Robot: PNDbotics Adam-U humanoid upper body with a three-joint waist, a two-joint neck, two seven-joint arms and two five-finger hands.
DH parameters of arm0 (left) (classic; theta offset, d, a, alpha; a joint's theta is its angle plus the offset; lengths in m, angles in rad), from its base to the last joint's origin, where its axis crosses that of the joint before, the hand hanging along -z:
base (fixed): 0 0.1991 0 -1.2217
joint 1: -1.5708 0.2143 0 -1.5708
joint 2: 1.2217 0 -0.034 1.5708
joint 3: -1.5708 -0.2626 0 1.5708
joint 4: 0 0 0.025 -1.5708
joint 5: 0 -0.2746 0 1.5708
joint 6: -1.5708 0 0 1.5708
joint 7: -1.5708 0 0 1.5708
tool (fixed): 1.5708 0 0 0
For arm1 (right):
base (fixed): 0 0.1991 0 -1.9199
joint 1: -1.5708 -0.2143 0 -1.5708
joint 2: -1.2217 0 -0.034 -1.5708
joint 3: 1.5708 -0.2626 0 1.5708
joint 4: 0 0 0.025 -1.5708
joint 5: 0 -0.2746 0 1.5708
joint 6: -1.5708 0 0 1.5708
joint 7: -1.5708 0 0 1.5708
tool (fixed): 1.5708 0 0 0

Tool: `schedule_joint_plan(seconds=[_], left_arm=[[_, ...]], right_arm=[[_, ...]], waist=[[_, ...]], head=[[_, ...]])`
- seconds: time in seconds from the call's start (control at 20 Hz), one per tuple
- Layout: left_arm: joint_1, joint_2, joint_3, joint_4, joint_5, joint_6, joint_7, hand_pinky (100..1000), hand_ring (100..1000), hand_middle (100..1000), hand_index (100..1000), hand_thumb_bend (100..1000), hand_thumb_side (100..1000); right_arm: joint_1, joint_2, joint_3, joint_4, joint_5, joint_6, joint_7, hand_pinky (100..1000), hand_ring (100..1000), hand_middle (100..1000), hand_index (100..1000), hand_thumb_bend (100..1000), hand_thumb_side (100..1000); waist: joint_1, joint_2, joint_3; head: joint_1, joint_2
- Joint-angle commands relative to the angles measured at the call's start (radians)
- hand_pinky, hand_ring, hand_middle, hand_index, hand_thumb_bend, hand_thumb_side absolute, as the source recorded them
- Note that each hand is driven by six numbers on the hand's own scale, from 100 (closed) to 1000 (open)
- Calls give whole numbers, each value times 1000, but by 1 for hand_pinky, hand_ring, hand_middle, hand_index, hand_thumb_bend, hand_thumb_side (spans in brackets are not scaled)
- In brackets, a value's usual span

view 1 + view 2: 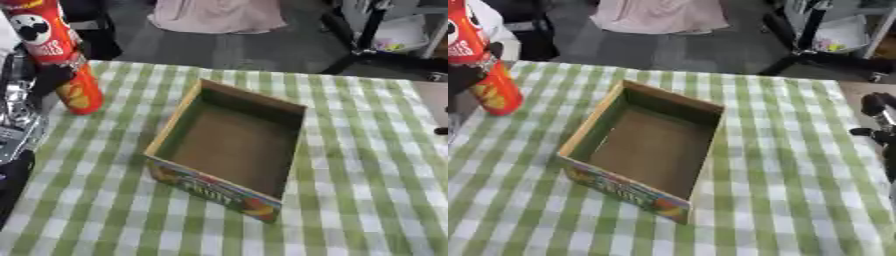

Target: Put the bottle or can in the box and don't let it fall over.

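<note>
An open cardboard box (229, 145) with a printed front panel sits on a green-and-white checked tablecloth (367, 200), its inside bare. Left of the box and farther back, the left hand (48, 75) has dark fingers curled round the middle of a tall red crisp can (61, 55), which leans slightly, its lower end at the cloth, apart from the box. Right of the box, at the table's edge, the right hand (878, 120) shows only partly; its finger state cannot be told.
</note>
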Motion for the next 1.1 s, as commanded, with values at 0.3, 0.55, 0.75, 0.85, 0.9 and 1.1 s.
schedule_joint_plan(seconds=[0.3, 0.55, 0.75, 0.85, 0.9, 1.1], left_arm=[[-38, 1, -43, -139, 23, 58, -27, 481, 124, 143, 241, 100, 100], [-61, -41, -87, -201, 22, 90, -56, 481, 125, 144, 242, 100, 100], [-86, -83, -120, -230, 11, 109, -80, 482, 126, 145, 242, 100, 100], [-99, -106, -132, -236, 7, 116, -89, 482, 126, 145, 242, 100, 100], [-106, -117, -137, -238, 4, 118, -93, 482, 126, 145, 242, 100, 100], [-122, -159, -154, -243, 2, 124, -107, 482, 126, 144, 242, 100, 100]], right_arm=[[-9, 1, -7, -40, 15, 7, 2, 531, 853, 1000, 779, 1000, 522], [-10, 18, 0, -54, 30, 13, 10, 532, 853, 1000, 780, 1000, 489], [-12, 28, 3, -64, 40, 18, 15, 533, 853, 1000, 780, 1000, 496], [-13, 32, 5, -69, 44, 20, 18, 533, 854, 1000, 780, 1000, 499], [-14, 34, 6, -71, 46, 21, 20, 533, 854, 1000, 780, 1000, 497], [-18, 39, 8, -79, 52, 23, 24, 534, 854, 1000, 780, 1000, 492]], waist=[[12, -52, -3], [21, -71, -8], [26, -78, -12], [28, -79, -15], [29, -80, -16], [33, -80, -21]], head=[[-24, 40], [-35, 58], [-41, 66], [-42, 69], [-42, 70], [-43, 73]])
